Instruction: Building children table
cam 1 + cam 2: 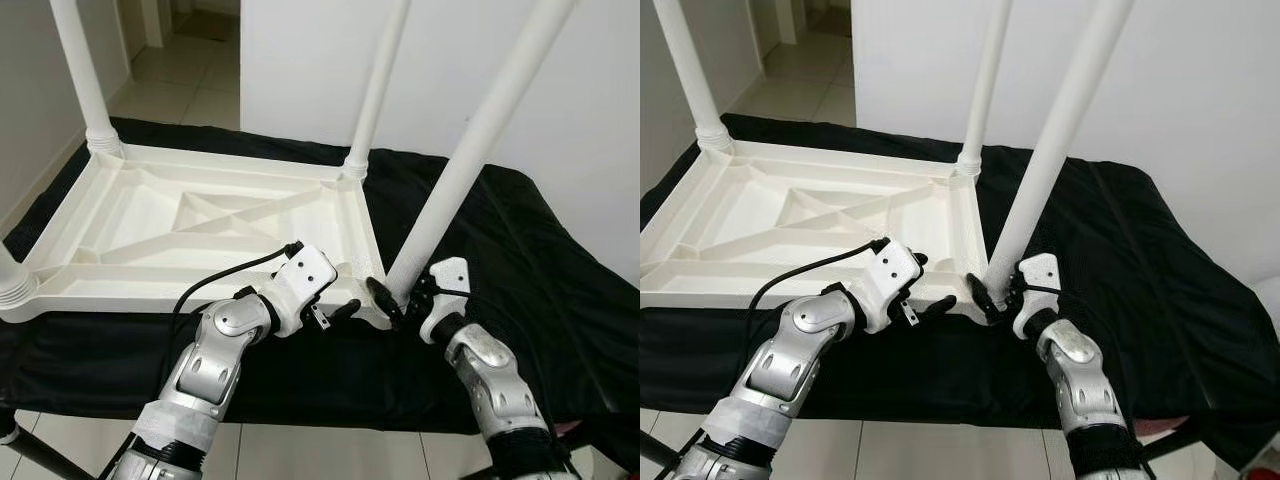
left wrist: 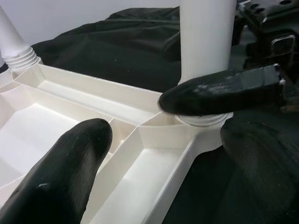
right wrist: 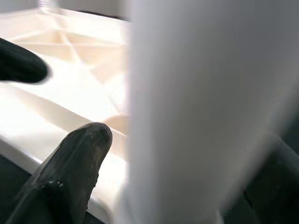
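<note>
- We see the white plastic tabletop [image 1: 200,225] lying upside down on a black cloth [image 1: 520,260], filling the left and middle of the head views, its ribbed underside facing up.
- 3 legs already stand in corner sockets: 1 at the upper left [image 1: 80,70], 1 at the upper middle [image 1: 378,85], and the ribbed base of another at the far left edge [image 1: 10,285].
- The 4th leg [image 1: 480,130] runs from the upper right of the frame down to the near right corner socket [image 1: 375,300], leaning to the right rather than standing straight.
- Our right gripper [image 1: 402,297] is at the foot of that leg, fingers pinching it on either side; the right wrist view shows 1 finger [image 3: 70,172] just beside the white tube.
- Our left gripper [image 1: 350,300] sits at the same corner with its fingers spread, 1 finger [image 2: 219,91] out past the rim over the cloth and the other [image 2: 60,168] over the inner ribs.
- We judge the leg to be light, stiff and hollow, with a smooth surface that could slip in the pads, so a hold low down near the threaded end gives the best control for straightening and twisting it home.
- The tabletop looks rigid but light, and may slide on the cloth, so we would brace it at the thick corner rim and not on the thin ribs.
- We judge this to be the last leg, not yet seated.
</note>
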### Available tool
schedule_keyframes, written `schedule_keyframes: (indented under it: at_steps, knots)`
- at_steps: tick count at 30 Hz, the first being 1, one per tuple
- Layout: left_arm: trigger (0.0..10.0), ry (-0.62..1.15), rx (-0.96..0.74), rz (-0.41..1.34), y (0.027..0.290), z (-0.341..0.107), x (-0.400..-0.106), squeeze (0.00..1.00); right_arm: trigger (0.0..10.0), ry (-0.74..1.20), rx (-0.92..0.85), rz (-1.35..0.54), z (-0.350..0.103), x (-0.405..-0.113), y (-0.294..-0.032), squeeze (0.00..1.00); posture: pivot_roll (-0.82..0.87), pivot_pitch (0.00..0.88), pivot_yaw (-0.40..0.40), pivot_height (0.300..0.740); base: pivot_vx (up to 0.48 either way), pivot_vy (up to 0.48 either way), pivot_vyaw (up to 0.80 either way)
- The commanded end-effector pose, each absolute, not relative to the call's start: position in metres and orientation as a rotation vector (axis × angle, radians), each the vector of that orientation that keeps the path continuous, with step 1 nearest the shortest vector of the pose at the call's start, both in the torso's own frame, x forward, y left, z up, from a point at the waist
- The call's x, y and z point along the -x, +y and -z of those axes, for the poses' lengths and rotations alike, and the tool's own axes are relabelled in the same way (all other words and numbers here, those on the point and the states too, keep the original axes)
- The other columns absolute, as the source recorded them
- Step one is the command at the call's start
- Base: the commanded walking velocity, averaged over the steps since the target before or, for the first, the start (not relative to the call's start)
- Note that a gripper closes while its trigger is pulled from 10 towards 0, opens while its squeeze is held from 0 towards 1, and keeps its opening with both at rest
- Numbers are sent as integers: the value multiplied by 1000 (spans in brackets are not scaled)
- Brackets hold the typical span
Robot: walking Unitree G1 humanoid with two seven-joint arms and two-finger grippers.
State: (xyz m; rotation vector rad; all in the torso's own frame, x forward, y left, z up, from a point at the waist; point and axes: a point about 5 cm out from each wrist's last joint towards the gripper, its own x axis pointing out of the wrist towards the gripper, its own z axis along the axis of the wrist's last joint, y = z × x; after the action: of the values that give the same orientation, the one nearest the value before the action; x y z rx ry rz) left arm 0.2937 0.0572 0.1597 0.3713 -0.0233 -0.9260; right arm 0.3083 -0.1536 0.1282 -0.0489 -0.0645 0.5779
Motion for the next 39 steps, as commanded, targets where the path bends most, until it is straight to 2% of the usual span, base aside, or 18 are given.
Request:
schedule_keyframes:
  at_steps: [1, 8, 9, 10, 11, 24, 25, 29, 30, 34, 39]
  knots:
    - [10000, -49, -376, 828, 59, -162, -296, 0, 10000, -54, 53, -608, -126, -310, -154, 0, -8, 0, -113, 740, 0, 0, 0]
    - [10000, -50, -378, 826, 60, -163, -295, 0, 10000, -58, 61, -666, -131, -327, -152, 0, 11, 0, -119, 740, 0, 0, 0]
    - [10000, -43, -377, 835, 60, -162, -293, 0, 3216, -52, 69, -678, -131, -329, -153, 0, 15, 0, -120, 740, 0, 0, 0]
    - [10000, -39, -378, 845, 60, -161, -291, 0, 824, -46, 80, -687, -130, -330, -154, 0, 15, 0, -120, 740, 0, 0, 0]
    - [10000, -33, -375, 863, 59, -160, -289, 0, 0, -38, 82, -698, -128, -331, -156, 0, 19, 0, -122, 740, 0, 0, 0]
    - [10000, -4, -376, 969, 55, -154, -276, 0, 0, 37, 21, -696, -104, -320, -159, 0, 9, 0, -116, 740, 0, 0, 0]
    - [10000, -4, -375, 971, 55, -154, -276, 0, 7569, 39, 21, -674, -103, -320, -159, 0, 9, 0, -116, 740, 0, 0, 0]
    - [10000, -3, -375, 972, 55, -154, -276, 0, 7569, 38, 23, -662, -103, -320, -159, 0, 9, 0, -116, 740, 0, 0, 0]
    - [10000, -2, -376, 972, 55, -155, -276, 0, 10000, 36, 13, -655, -103, -320, -158, 0, 4, 0, -114, 740, 0, 0, 0]
    - [10000, 1, -377, 973, 54, -154, -276, 0, 10000, 62, 54, -435, -101, -324, -154, 0, -3, 0, -111, 740, 0, 0, 0]
    - [10000, 2, -378, 971, 54, -154, -277, 0, 10000, 62, -7, -334, -106, -324, -146, 0, -11, 0, -110, 740, 0, 0, 0]
